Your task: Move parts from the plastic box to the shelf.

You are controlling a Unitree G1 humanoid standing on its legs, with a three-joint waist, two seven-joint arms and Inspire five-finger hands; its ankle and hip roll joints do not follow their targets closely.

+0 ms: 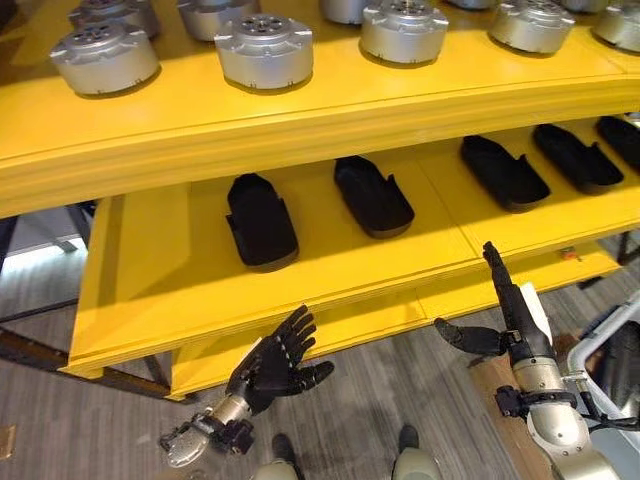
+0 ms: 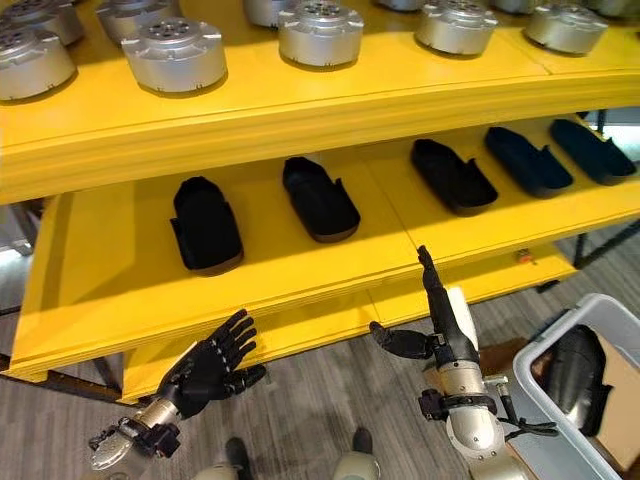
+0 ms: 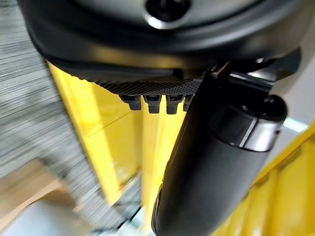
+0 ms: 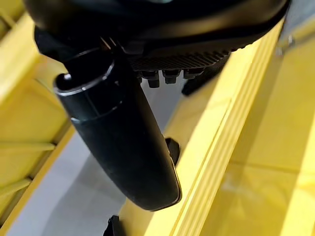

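Several black shell parts (image 1: 260,222) lie in a row on the lower level of the yellow shelf (image 1: 300,290). One more black part (image 2: 575,375) rests in the grey plastic box (image 2: 548,335) at the lower right. My left hand (image 1: 275,365) hangs open and empty, fingers spread, below the shelf's front edge. Beside the box, my right hand (image 1: 510,310) is open and empty too. Its straight fingers point up at the shelf's front edge and its thumb sticks out sideways. The right wrist view shows my thumb (image 4: 118,142) next to the yellow shelf edge (image 4: 221,147).
Silver round motor parts (image 1: 264,50) fill the upper shelf level. The lower level has free room at its left end (image 1: 150,260). A brown board (image 1: 490,385) lies under the box. Grey floor (image 1: 100,420) runs under the shelf.
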